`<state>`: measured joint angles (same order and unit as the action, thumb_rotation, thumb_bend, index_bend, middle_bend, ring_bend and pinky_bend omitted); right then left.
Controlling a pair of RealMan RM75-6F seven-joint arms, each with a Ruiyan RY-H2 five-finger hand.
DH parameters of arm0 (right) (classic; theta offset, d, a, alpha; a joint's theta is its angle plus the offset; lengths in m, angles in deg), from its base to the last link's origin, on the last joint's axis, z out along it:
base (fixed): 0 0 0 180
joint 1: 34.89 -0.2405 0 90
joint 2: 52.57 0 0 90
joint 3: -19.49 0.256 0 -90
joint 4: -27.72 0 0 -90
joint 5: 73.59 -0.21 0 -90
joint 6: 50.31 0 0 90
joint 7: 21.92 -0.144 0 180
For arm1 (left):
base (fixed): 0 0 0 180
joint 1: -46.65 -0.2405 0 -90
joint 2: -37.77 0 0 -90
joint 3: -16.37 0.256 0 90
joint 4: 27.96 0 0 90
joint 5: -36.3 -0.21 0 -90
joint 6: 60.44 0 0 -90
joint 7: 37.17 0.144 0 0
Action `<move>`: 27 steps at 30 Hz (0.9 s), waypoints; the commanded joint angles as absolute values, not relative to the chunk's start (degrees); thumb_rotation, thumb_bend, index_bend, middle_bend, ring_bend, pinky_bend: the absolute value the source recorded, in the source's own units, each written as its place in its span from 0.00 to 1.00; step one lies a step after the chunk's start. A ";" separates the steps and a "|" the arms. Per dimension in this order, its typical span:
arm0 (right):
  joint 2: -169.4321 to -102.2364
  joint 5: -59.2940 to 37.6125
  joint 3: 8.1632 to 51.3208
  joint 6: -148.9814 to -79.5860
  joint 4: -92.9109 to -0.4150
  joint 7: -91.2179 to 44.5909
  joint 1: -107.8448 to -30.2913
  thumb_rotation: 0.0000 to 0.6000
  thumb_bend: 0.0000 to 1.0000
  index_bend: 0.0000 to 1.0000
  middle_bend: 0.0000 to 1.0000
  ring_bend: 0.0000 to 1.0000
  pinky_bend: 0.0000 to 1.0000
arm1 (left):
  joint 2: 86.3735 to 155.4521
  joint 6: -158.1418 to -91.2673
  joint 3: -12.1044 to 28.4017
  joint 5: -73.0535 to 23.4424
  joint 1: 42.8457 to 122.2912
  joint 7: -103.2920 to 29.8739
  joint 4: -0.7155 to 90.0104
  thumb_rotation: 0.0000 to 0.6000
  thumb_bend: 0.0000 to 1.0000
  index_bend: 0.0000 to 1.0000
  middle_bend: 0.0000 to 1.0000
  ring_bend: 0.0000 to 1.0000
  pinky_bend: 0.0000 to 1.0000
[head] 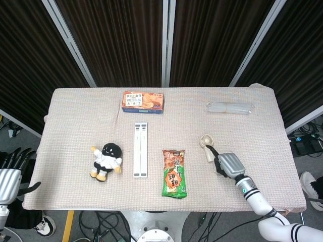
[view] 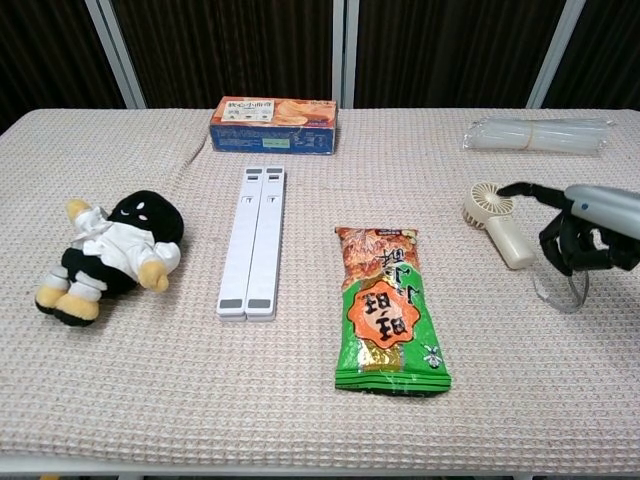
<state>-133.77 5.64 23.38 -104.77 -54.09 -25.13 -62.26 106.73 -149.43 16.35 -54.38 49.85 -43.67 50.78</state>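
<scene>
1. Fan [head: 206, 146] lies just left of our right hand [head: 228, 165], handle slanting back toward the fingers [view: 556, 238].
2. Those fingers hang curled and apart, holding nothing, a fingertip almost at the handle.
3. Our left hand [head: 11, 176] sits spread, far off the table's [head: 75, 101] other side.

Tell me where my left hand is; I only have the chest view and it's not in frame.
Observer: The head view shows the left hand off the table, beyond its front left corner, fingers spread, holding nothing.
Operator: What's nearest to it?
Observer: The plush doll, lying on the cloth well apart from it.
Operator: And my right arm behind the hand?
Observer: The right forearm crosses the table's front edge near the right corner, behind the right hand.
</scene>
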 commanded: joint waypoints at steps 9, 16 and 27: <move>-124.05 12.65 22.89 -118.32 -62.96 -21.80 -57.09 1.00 1.00 0.00 0.81 0.74 0.67 | 106.07 -149.93 16.33 -55.33 50.15 -41.18 53.92 1.00 0.00 0.12 0.09 0.00 0.14; -121.18 16.36 20.18 -128.31 -59.80 -17.08 -50.99 1.00 0.94 0.00 0.65 0.60 0.56 | 105.94 -150.20 16.46 -55.59 50.04 -40.61 55.07 1.00 0.00 0.12 0.09 0.00 0.14; -120.93 17.33 17.33 -137.05 -48.96 -22.66 -42.97 1.00 0.11 0.00 0.00 0.00 0.00 | 105.71 -151.55 16.91 -56.50 49.43 -42.23 53.86 1.00 0.00 0.12 0.09 0.00 0.14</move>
<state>-120.12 17.06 17.44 -135.64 -51.25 -20.51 -44.24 105.71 -151.53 16.89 -56.50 49.44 -42.22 53.87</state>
